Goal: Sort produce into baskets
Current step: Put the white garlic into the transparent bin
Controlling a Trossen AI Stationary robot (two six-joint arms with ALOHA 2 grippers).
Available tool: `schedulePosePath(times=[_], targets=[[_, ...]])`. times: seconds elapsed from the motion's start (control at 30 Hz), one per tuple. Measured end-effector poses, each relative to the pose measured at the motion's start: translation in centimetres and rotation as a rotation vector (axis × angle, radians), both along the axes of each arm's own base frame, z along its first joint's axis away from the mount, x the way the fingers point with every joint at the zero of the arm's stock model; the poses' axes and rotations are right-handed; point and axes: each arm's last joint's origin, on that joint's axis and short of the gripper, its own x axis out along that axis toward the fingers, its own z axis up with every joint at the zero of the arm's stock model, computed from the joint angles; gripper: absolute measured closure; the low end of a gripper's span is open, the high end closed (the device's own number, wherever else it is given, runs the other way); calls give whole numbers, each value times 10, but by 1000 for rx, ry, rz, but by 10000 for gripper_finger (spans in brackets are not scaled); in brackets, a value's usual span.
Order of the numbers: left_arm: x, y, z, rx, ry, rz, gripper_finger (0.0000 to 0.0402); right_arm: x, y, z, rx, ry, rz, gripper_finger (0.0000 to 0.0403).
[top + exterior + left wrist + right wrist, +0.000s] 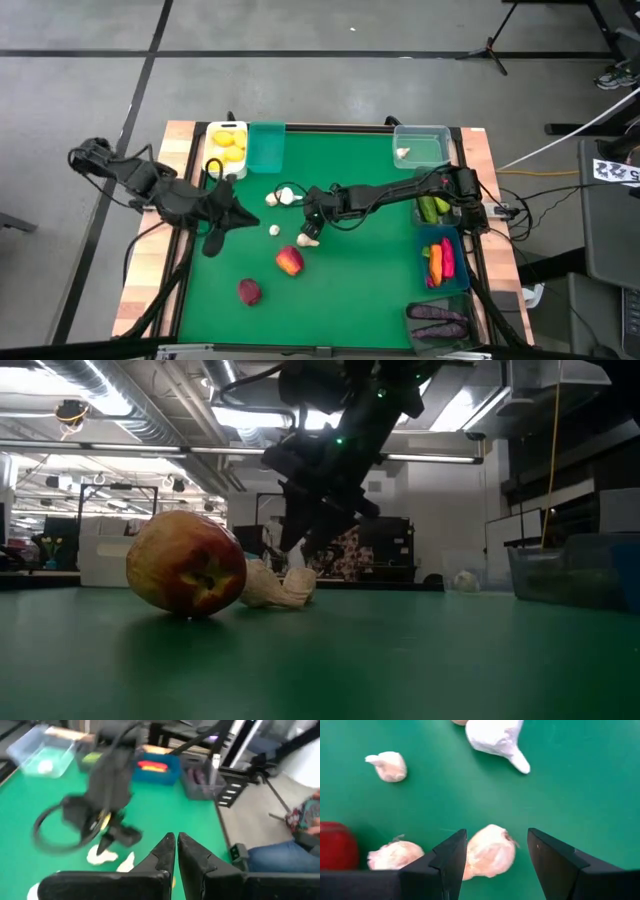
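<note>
My right gripper point(313, 222) is open and points down over a white garlic bulb point(490, 851) that lies on the green mat; one finger stands on each side of it. A second bulb point(395, 855) lies beside it, and three more point(387, 765) point(497, 737) lie farther off. A red apple point(289, 261) lies just near of these bulbs, and it also shows in the low view point(186, 563). A darker red apple point(249, 291) lies nearer the front. My left gripper point(176, 845) is shut and empty, held over the mat's left part point(215, 238). My right gripper comes at the garlic bulb from above, its fingers point(451, 856) on either side of the bulb's body. The bulb lies on the mat. I cannot tell whether the fingers touch it.
At the far edge stand a white basket of lemons point(226, 148), a teal basket point(266, 147) and a clear basket point(421, 145) holding garlic. Along the right edge stand a dark basket with cucumbers point(435, 207), a blue basket with carrots and chilies point(441, 260) and a grey basket with eggplants point(440, 320).
</note>
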Motion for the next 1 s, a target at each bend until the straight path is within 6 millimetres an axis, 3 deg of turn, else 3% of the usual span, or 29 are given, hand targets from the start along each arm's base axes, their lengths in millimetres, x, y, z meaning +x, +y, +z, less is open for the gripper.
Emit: schedulePosePath(times=[0.17, 0.37, 0.67, 0.83, 1.0], targets=[[-23, 10, -61, -153, -4, 49, 384, -1, -3, -1, 6, 11, -7, 193], [-43, 13, -106, -253, -48, 25, 365, -1, 0, -1, 81, 18, 44, 166], [-42, 8, -127, -246, -60, -20, 248, -5, -3, 9, 114, 71, -11, 55], [-39, 6, -137, -237, 36, 11, 195, -1, -5, 10, 113, 14, -94, 44], [-37, 5, -142, -260, 78, 45, 177, 3, -7, -15, 146, 58, -170, 52]])
